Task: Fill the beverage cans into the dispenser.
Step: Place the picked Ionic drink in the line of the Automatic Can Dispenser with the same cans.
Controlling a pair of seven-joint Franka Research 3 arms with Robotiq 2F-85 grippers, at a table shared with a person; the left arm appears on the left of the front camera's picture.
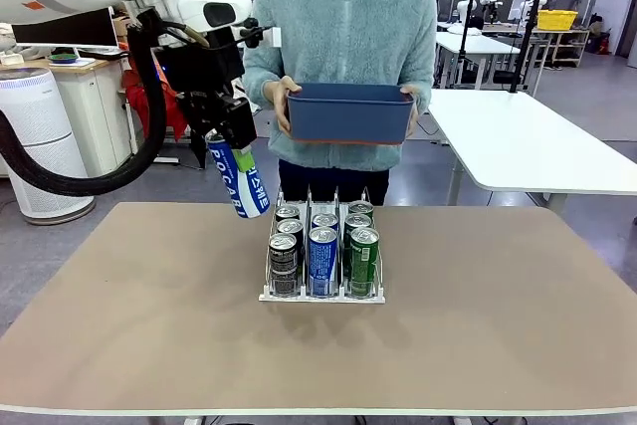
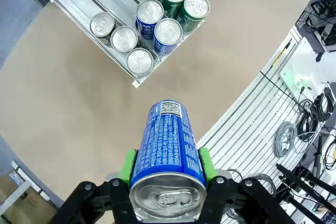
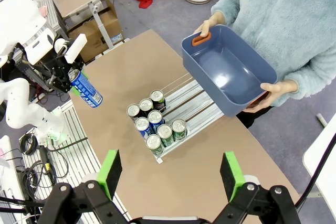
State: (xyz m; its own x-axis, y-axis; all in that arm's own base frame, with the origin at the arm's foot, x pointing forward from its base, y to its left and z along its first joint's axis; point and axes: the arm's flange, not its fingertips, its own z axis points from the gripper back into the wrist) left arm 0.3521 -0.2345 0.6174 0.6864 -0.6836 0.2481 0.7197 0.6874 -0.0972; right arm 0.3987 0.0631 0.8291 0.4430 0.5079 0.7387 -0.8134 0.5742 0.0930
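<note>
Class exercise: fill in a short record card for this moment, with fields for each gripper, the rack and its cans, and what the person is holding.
left gripper: shut on blue-and-white can, held tilted in the air, left of the dispenser
right gripper: open, holding nothing, above the table
dispenser: three black cans, two blue, three green, one colour per lane
person: holds dark blue bin in both hands, beyond the table's far edge
</note>
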